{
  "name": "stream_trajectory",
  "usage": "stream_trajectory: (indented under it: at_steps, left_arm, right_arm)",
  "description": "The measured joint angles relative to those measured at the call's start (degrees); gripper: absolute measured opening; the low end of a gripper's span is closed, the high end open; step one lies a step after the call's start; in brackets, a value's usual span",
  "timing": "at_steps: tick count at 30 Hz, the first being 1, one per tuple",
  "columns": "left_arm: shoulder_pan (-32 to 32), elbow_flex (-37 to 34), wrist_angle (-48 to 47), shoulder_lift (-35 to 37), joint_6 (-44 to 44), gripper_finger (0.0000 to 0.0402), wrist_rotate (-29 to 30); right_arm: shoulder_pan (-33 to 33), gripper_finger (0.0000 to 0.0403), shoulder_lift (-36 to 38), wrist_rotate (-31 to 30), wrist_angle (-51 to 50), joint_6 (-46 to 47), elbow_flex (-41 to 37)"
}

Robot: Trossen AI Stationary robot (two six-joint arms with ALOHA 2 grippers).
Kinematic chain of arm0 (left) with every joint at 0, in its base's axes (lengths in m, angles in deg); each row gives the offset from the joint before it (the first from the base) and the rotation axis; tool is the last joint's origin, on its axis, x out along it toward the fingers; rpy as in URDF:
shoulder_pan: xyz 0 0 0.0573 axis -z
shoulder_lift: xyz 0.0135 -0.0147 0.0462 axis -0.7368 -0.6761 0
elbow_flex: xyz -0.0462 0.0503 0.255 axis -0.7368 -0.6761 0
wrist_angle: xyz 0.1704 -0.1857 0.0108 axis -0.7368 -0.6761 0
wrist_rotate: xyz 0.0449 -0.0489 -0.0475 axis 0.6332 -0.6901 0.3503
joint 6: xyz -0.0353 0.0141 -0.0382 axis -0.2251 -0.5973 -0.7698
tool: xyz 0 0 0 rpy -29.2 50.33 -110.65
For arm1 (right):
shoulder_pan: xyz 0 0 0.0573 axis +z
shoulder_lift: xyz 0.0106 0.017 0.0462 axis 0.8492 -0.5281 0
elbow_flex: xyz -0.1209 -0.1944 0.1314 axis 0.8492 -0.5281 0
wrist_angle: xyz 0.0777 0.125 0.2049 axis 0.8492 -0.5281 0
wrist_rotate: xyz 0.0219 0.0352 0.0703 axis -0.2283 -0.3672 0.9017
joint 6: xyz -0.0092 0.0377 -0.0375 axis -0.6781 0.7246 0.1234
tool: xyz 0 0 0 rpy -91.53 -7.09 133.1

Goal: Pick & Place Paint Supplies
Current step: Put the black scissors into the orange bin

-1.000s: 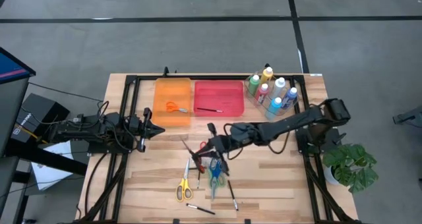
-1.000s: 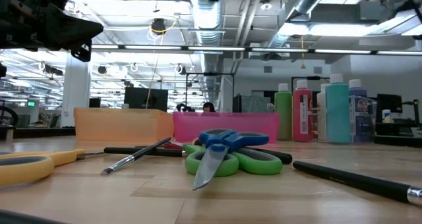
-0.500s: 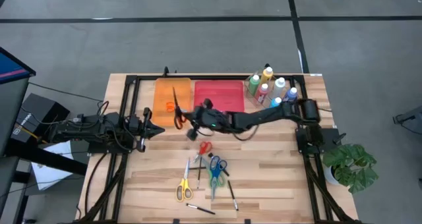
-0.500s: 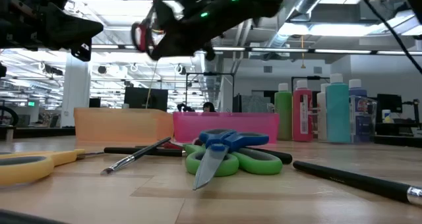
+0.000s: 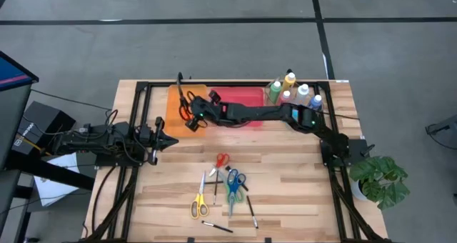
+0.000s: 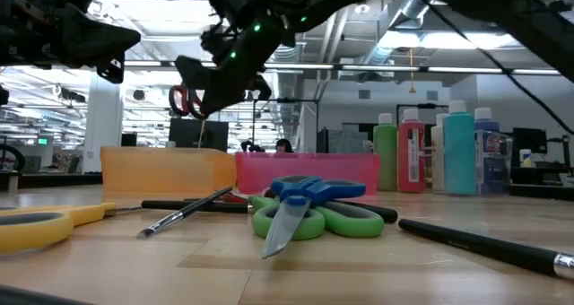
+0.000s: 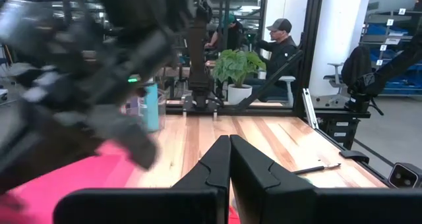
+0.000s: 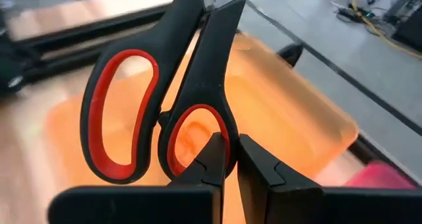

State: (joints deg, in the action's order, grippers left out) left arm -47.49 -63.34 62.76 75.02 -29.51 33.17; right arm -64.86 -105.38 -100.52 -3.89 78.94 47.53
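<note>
Black scissors with red-lined handle loops (image 8: pixel 158 112) are held by my right gripper (image 8: pixel 231 145), which is shut on them above the orange tray (image 5: pixel 175 125). In the high view the right gripper (image 5: pixel 194 118) has reached across to that tray, and the scissors' blades (image 5: pixel 180 86) point toward the far edge. In the low view the red loops (image 6: pixel 184 99) hang well above the tray wall (image 6: pixel 166 170). My left gripper (image 5: pixel 168 139) waits shut near the table's left edge. Red (image 5: pixel 221 159), yellow (image 5: pixel 198 201), blue and green scissors (image 5: pixel 232 184) and brushes lie on the wood. My right gripper pinches the rim of one handle loop (image 8: pixel 210 128) between its two fingers, at the loop's end. The fingers run roughly along the scissors, coming from the table's right side. The scissors are lifted clear above the orange tray, blades pointing away from the gripper.
A pink tray (image 5: pixel 243 94) with a brush sits beside the orange one. Paint bottles (image 5: pixel 294 93) stand in a clear holder at the far right corner. A black frame (image 5: pixel 143 86) edges the table. A potted plant (image 5: pixel 378 179) stands off the right side.
My right gripper has come down from above the pile of scissors in the table's middle and swung toward the far left, ending over the orange tray. The black and red scissors have gone with it, held clear of the table.
</note>
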Motion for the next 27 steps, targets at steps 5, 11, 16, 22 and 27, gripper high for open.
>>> stream_trajectory:
  at_steps: [5, 11, 16, 22, 27]
  left_arm:
    - [0.0, 0.0, 0.0, 0.0, 0.0, 0.0002, 0.0]
    - [0.0, 0.0, 0.0, 0.0, 0.0, 0.0002, 0.0]
    - [0.0, 0.0, 0.0, 0.0, 0.0, 0.0002, 0.0]
    - [0.0, 0.0, 0.0, 0.0, 0.0, 0.0002, 0.0]
    - [0.0, 0.0, 0.0, 0.0, 0.0, 0.0002, 0.0]
  right_arm:
    - [-1.3, 0.0015, -5.1, 0.0, -3.8, 0.6, 6.4]
    - [-1.3, 0.0015, -9.9, 0.2, -7.1, 0.6, 10.0]
    - [-1.4, 0.0015, -11.4, 0.2, -8.4, 1.3, 10.3]
    - [-1.6, 0.0016, -11.4, 0.2, -9.9, 1.4, 10.3]
    - [-1.5, 0.0029, -11.4, 0.2, -10.9, 1.5, 10.3]
